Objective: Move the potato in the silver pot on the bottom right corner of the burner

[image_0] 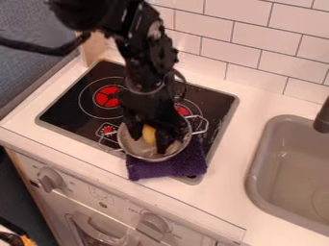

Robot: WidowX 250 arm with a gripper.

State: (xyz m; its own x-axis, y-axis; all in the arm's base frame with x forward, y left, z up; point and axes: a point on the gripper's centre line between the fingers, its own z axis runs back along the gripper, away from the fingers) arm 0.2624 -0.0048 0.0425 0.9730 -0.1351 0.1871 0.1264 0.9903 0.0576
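Observation:
The black gripper (150,139) hangs down into the silver pot (139,150), its fingers open around the yellow potato (149,135), one on each side of it. The potato is within the pot's rim, partly covered by the gripper; whether it touches the pot's bottom I cannot tell. The pot stands at the front right part of the black burner (67,106), and a purple cloth (173,166) lies around its front and right side.
Two red rings are on the burner, one left of the arm and one behind the pot. A grey sink (283,163) with a dark faucet (322,117) is at the right. White wall tiles (244,53) run behind, and oven knobs (51,179) line the front.

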